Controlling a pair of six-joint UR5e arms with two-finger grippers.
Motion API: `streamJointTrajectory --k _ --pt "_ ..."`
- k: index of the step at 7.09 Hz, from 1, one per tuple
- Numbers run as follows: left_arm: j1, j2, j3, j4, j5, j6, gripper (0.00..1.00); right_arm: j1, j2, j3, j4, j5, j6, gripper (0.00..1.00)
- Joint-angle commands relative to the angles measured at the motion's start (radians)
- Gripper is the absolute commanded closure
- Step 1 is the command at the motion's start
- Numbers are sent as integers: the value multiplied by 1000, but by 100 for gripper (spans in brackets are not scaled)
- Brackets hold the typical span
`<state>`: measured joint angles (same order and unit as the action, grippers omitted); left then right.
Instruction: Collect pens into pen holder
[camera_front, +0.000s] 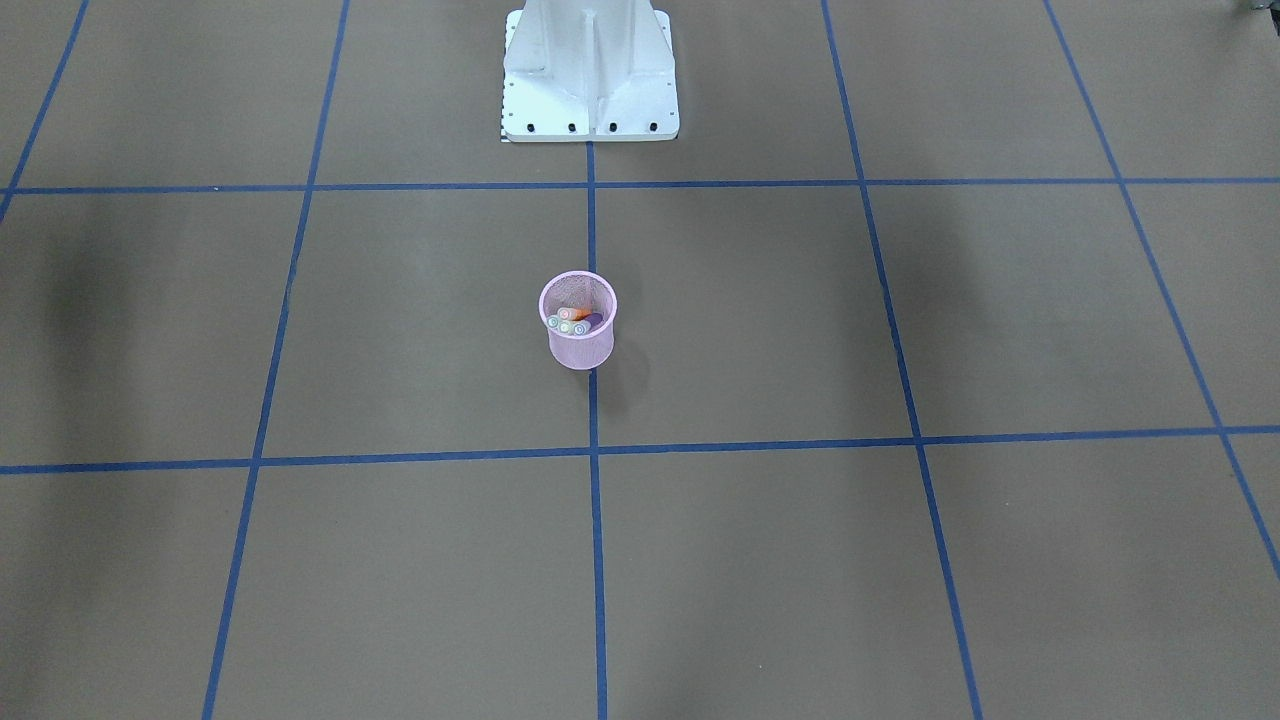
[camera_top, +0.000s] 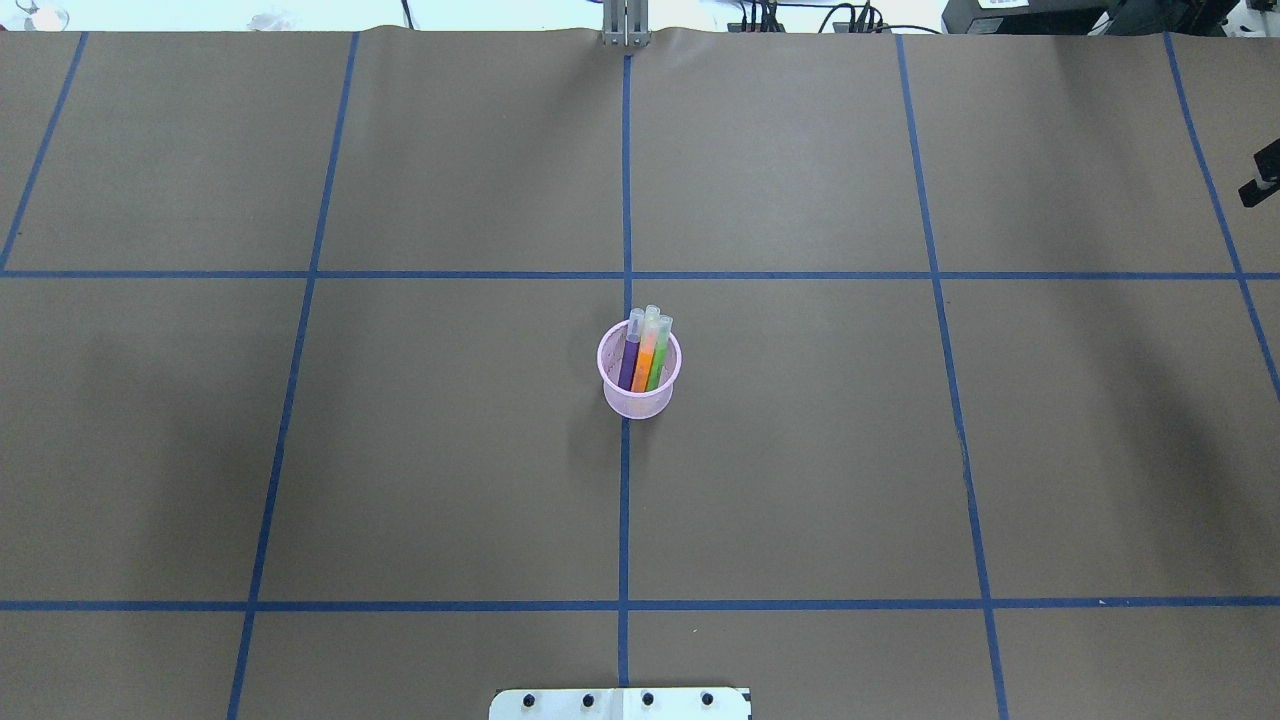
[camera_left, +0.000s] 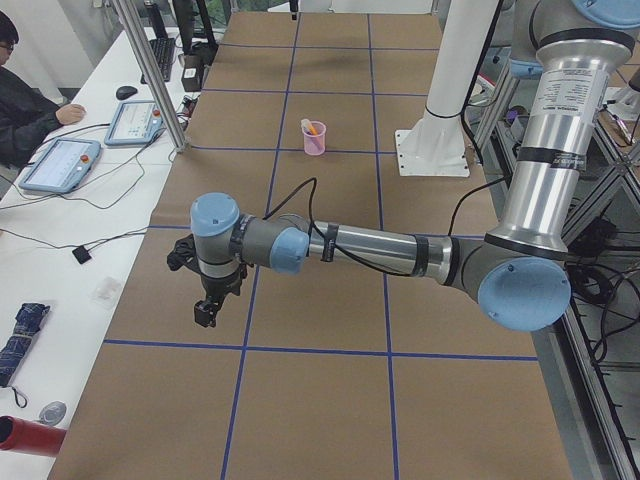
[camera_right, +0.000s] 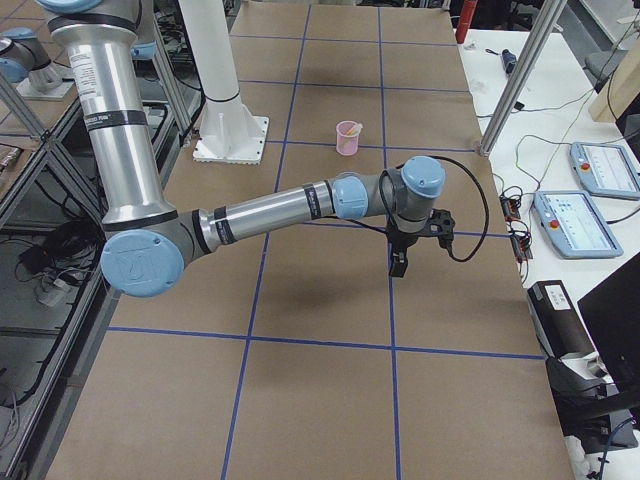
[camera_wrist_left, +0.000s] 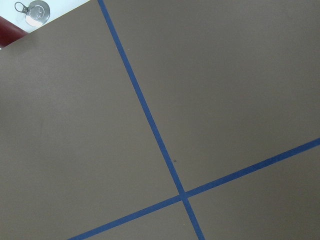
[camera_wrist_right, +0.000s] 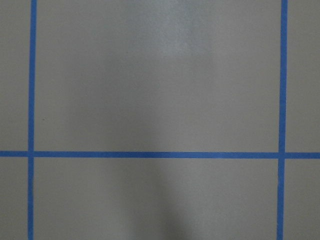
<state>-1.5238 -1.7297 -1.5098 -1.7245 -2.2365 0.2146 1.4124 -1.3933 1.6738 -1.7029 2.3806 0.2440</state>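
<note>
Pens (camera_top: 645, 362) all in pen holder (camera_top: 640, 400) | left gripper (camera_left: 206, 312), right gripper (camera_right: 398, 265) well apart from it; I can't tell claws | I'd park wide.

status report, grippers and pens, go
Left gripper and right gripper hang far out to the sides; open or shut unreadable. Pens stand in the pen holder, mid-table. No obstruction seen around it.
</note>
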Motion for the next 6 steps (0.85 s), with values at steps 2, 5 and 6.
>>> streamJointTrajectory --k 2,5,6 --pt "-45 42 2 55 -5 -15 0 90 -62 -31 9 6 -76 1" --pt "-50 62 -85 167 -20 -156 0 161 -96 -123 9 5 -276 1" --pt "-50 67 -83 164 -82 -209 0 187 -102 -143 9 6 -307 1"
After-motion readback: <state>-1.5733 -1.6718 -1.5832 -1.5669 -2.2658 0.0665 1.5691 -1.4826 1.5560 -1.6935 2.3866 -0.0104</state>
